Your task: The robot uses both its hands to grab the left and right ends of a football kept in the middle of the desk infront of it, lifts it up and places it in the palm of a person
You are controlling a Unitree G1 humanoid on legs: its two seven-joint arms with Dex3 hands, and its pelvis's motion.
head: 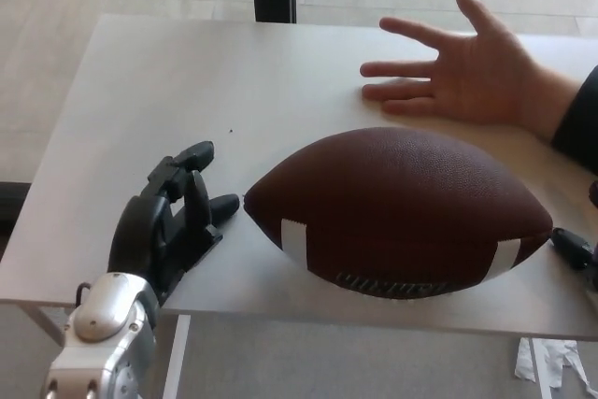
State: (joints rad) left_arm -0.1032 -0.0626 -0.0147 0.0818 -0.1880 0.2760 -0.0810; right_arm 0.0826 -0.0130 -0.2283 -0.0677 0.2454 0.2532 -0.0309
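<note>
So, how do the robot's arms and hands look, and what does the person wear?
The left hand is matte black with thick, jointed fingers, mounted on a rounded silver-grey wrist with small screws. Of the right hand only a black tip shows at the picture's edge. The person's arm ends in a dark sleeve.
</note>
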